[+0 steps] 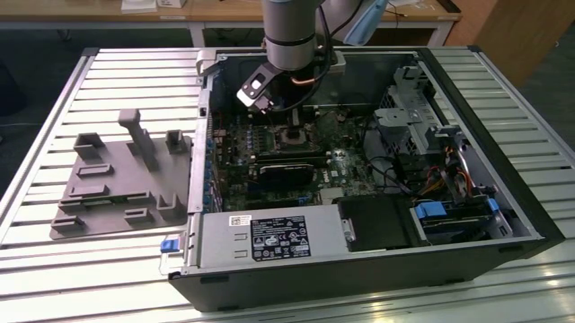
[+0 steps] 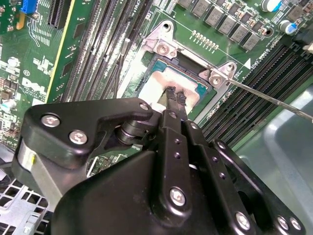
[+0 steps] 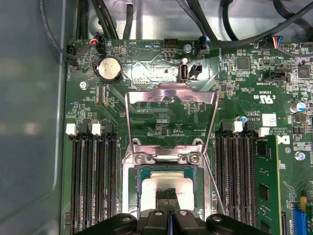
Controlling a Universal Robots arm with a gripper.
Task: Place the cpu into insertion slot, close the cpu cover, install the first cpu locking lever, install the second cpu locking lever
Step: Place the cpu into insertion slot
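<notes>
- The hand [image 2: 174, 96] is clenched, its tips pressed together on top of the cpu [image 2: 159, 83].
- The cpu lies flat in the insertion slot [image 3: 138, 172], near the middle of the motherboard [image 3: 234, 83].
- Beyond the slot, the cpu cover [image 3: 168, 94] is swung open.
- The computer case [image 1: 359, 269] lies open on the table [image 1: 90, 269].

The cpu [image 3: 155, 185] lies in the insertion slot [image 3: 138, 180], closed jaws over it, the cpu cover [image 3: 171, 94] swung open.
</notes>
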